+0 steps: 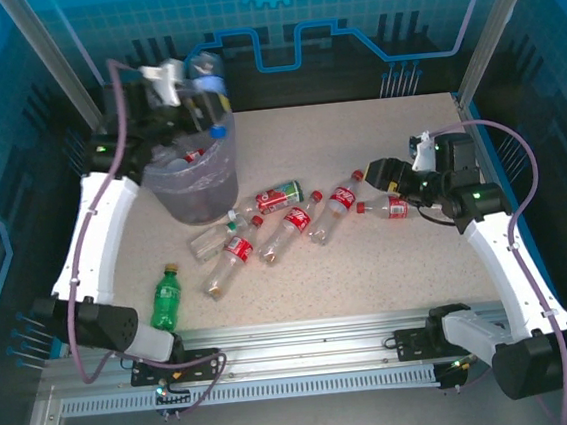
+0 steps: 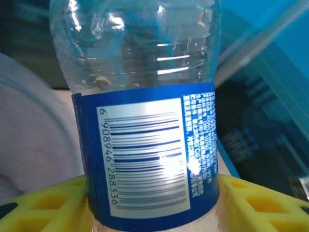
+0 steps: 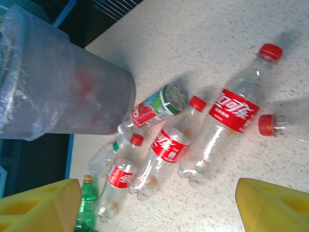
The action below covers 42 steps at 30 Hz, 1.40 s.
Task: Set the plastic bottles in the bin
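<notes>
Bin (image 1: 198, 196) holds a red-labelled bottle (image 1: 195, 156); left jaws clamp blue-labelled bottle (image 2: 149, 159).

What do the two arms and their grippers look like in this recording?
The left arm and right arm have white shells with black joints, each trailed by a lilac cable and showing a small green light. The left fingers and right fingers are chunky yellow blocks with moulded recesses.

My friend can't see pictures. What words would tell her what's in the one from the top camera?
The left gripper holds a blue-labelled bottle over the grey bin. Red-labelled bottles and a green bottle lie on the table, and the right gripper is open beside the red ones.
</notes>
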Tool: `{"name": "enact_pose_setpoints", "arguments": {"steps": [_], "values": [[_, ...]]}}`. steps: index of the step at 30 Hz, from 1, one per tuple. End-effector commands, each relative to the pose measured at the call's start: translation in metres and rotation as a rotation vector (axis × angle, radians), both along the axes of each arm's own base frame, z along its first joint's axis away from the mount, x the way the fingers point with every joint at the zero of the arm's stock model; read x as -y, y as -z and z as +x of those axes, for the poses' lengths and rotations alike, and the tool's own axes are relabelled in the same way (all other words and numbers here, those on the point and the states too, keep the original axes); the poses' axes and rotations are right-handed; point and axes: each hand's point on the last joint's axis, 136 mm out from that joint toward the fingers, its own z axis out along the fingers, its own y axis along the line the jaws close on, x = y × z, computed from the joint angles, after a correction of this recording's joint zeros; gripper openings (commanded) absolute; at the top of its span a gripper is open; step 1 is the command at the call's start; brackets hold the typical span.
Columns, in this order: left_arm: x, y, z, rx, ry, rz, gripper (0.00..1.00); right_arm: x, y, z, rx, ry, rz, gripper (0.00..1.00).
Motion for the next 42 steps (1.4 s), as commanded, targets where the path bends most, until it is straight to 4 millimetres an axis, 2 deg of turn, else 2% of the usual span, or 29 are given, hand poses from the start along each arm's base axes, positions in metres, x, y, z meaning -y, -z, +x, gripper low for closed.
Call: {"name": "enact_pose_setpoints", "arguments": {"steps": [1, 3, 6, 15, 18, 23, 29, 33, 38, 42], "values": [[-0.049, 0.021, 0.008, -0.096, -0.125, 0.088, 0.45, 0.010, 0.015, -0.014, -0.040, 0.006, -0.077, 0.84], [-0.075, 0.036, 0.019, -0.136, -0.187, 0.140, 0.44, 0.012, 0.021, -0.017, -0.056, 0.005, -0.094, 0.83], [-0.095, 0.061, 0.031, -0.202, -0.225, 0.220, 0.42, 0.016, 0.027, -0.022, -0.072, 0.009, -0.120, 0.84], [-0.110, 0.138, 0.036, -0.394, -0.210, 0.363, 0.37, 0.029, 0.049, -0.022, -0.120, 0.034, -0.215, 0.84], [-0.109, 0.160, 0.036, -0.440, -0.187, 0.392, 0.36, 0.029, 0.052, -0.020, -0.126, 0.027, -0.218, 0.84], [-0.095, 0.188, 0.037, -0.498, -0.125, 0.432, 0.36, 0.031, 0.058, -0.019, -0.140, 0.030, -0.235, 0.84], [-0.076, 0.215, 0.039, -0.547, -0.057, 0.472, 0.36, 0.057, 0.072, -0.022, -0.227, 0.072, -0.394, 0.86], [-0.066, 0.226, 0.039, -0.568, -0.021, 0.491, 0.44, 0.065, 0.075, -0.019, -0.244, 0.073, -0.448, 0.87], [-0.057, 0.227, 0.037, -0.568, 0.010, 0.489, 0.71, 0.066, 0.076, -0.017, -0.247, 0.069, -0.457, 0.87], [-0.054, 0.217, 0.037, -0.539, 0.018, 0.473, 0.86, 0.066, 0.078, -0.016, -0.251, 0.066, -0.461, 0.88]]}}
